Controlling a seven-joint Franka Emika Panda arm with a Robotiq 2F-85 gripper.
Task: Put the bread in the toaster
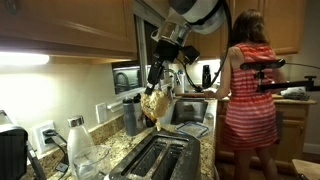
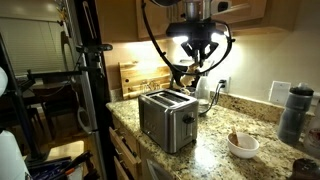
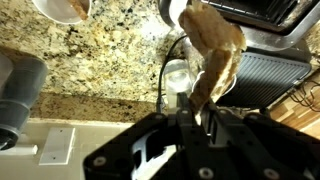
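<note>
The end effector [image 1: 158, 82] pinched the bread [image 1: 155, 106] by its upper edge, so the slice hung in the air above the stainless-steel toaster [image 1: 155, 156], not touching its two dark slots. The toaster stood on the speckled granite bench [image 2: 210, 152], with a small white bowl [image 2: 242, 146] near it. A person in a red striped dress [image 1: 250, 95] stood farther back in the kitchen.

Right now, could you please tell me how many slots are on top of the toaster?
2: both run lengthwise along the top of the toaster, side by side, one near each long side. None seems hidden.
</note>
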